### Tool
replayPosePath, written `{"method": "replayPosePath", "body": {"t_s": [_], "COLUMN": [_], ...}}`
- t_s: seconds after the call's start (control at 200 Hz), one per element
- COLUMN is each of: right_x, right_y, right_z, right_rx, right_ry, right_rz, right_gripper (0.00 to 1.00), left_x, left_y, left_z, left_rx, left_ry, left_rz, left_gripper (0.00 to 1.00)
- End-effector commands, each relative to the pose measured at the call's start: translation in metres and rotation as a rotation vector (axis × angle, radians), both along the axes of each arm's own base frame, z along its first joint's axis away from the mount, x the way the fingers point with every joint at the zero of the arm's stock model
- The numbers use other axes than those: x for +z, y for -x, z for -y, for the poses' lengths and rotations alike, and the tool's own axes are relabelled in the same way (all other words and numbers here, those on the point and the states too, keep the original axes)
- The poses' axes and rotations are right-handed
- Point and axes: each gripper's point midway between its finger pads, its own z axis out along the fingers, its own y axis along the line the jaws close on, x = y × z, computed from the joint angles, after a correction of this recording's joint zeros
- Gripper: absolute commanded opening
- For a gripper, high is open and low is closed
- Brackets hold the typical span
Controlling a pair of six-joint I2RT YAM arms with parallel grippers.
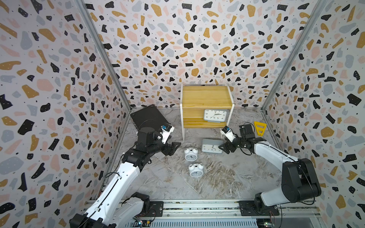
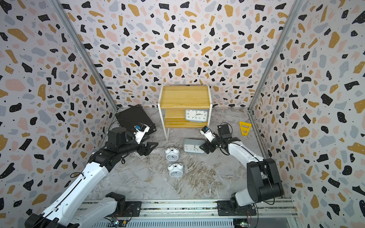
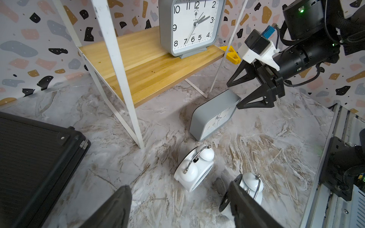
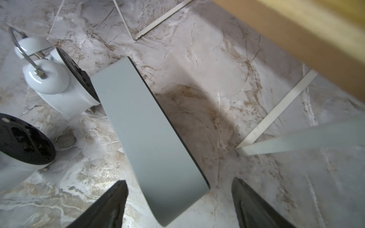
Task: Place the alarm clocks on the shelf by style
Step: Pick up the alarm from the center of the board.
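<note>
Shelf clock, white dial: black numerals 1 to 12, all legible in left wrist view; most also legible in both top views. Star emblem under 12, with tiny print below it and another tiny line above 6: too small to read. Floor clock: 7, 6, 5, 4 along lower dial edge in a top view; other numerals not legible. Far bell clock, near bell clock: dial numerals too small to read.

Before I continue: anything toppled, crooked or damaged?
Nothing stands out. The grey rectangular clock on the yellowish wooden shelf is upright, as are the second grey clock and both white twin-bell clocks on the table.
</note>
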Motion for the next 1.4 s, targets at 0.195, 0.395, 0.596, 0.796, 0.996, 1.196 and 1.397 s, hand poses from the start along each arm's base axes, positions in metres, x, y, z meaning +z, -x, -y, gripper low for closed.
{"method": "replayPosePath", "body": {"t_s": [0.195, 0.395, 0.596, 0.796, 0.996, 1.196, 1.397], "right_x": [-0.01, -0.011, -0.003, 0.037, 0.1, 0.149, 0.182], "right_y": [0.009, 0.018, 0.024, 0.032, 0.059, 0.091, 0.117], "right_z": [-0.011, -0.009, -0.004, -0.008, -0.018, -0.028, -0.039], "right_rx": [0.084, 0.1, 0.076, 0.057, 0.123, 0.234, 0.373], "right_ry": [0.056, 0.078, 0.076, 0.0, -0.133, -0.233, -0.327], "right_rz": [-0.07, -0.083, -0.033, 0.043, 0.123, 0.151, 0.129], "right_gripper": [0.82, 0.59, 0.32, 0.21, 0.19, 0.19, 0.19], "left_x": [0.013, 0.011, 0.012, 0.011, 0.02, 0.045, 0.063], "left_y": [-0.003, -0.003, -0.003, -0.001, 0.003, 0.013, 0.037], "left_z": [0.001, 0.001, 0.001, 0.006, 0.02, 0.036, 0.059], "left_rx": [-0.018, -0.018, -0.019, -0.053, -0.145, -0.285, -0.474], "left_ry": [0.01, 0.008, 0.01, 0.023, 0.072, 0.099, 0.104], "left_rz": [0.035, 0.03, 0.028, 0.023, 0.013, 0.037, 0.101], "left_gripper": [0.81, 0.81, 0.81, 0.81, 0.85, 0.88, 0.93]}}
